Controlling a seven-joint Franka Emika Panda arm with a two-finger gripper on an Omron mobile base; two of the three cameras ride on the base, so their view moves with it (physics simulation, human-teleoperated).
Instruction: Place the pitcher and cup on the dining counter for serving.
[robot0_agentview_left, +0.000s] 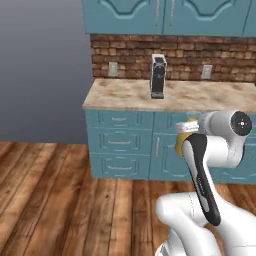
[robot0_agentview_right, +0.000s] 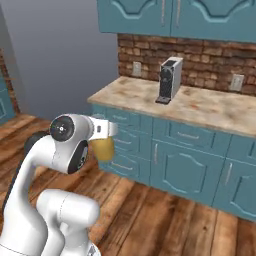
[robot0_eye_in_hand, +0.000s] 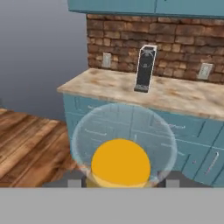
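My gripper is shut on the mustard-yellow pitcher, holding it in the air in front of the teal cabinets. In the hand view the pitcher appears end-on as an orange-yellow disc inside a pale translucent ring, with a grey fingertip on either side. The left base view shows the pitcher peeking out behind the wrist, beside the gripper. In the right base view its rounded body hangs under the gripper. The cup and the dining counter are out of view.
Ahead runs a marbled counter with a brick backsplash, on teal drawers and doors. A dark coffee machine stands on it. Teal wall cabinets hang above. Wooden floor lies open to the left, beside a grey wall.
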